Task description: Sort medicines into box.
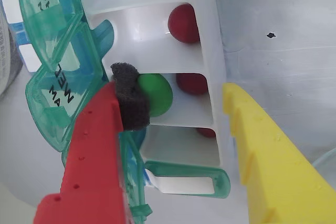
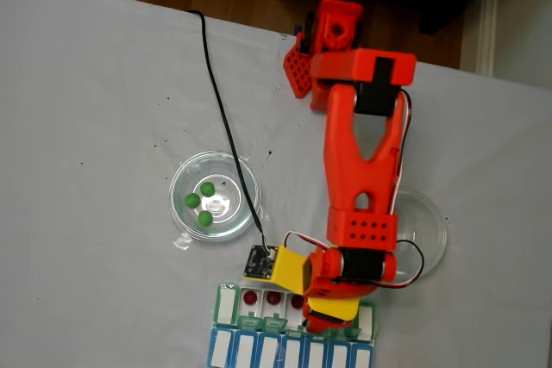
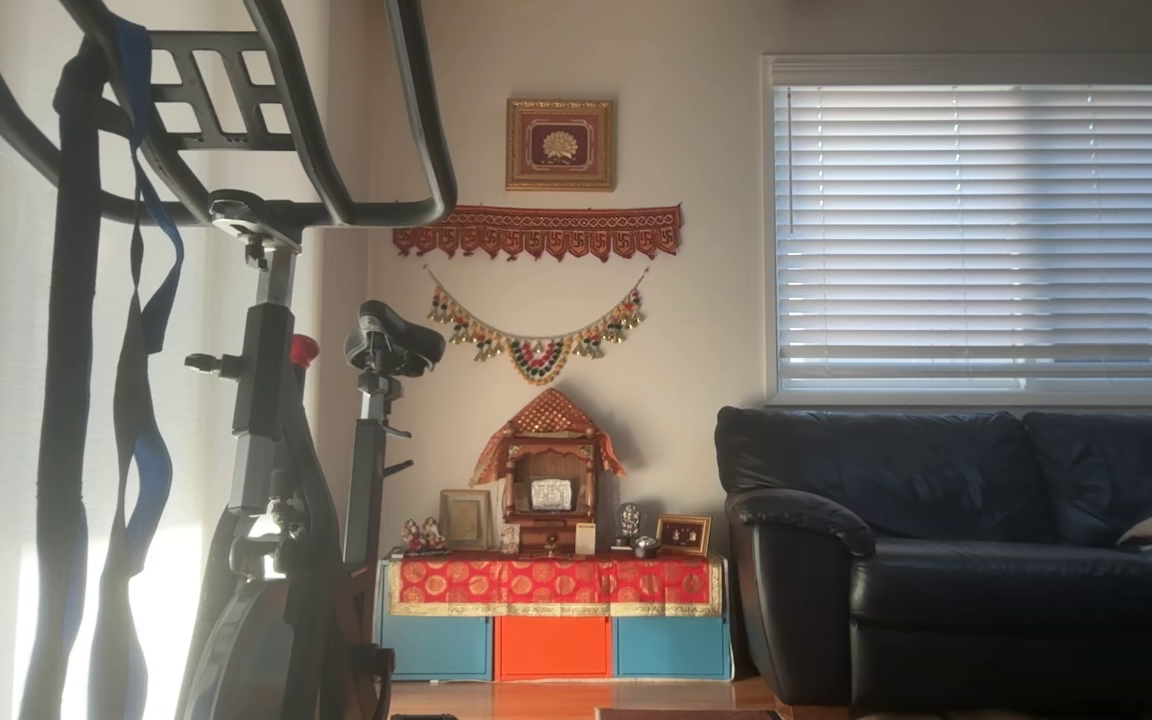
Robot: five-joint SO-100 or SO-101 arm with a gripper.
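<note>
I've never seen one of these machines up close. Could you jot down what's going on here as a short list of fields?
Machine: red arm on a white table
Fingers: red finger and yellow finger apart, gripper over the box
Box: green-lidded pill organizer, lids open
Green ball: one touching the red finger's dark pad, over a compartment
Red balls: one per compartment nearby
Dish: clear round dish with three green balls
Blue-lidded row: beside the box

Wrist view is evenly lit w/ soft shadows; near red finger point(image 1: 89, 150) is blurred. Fixed view is bright, slightly soft. Other view is backlit by blinds point(image 3: 991, 225), foreground darkened.
</note>
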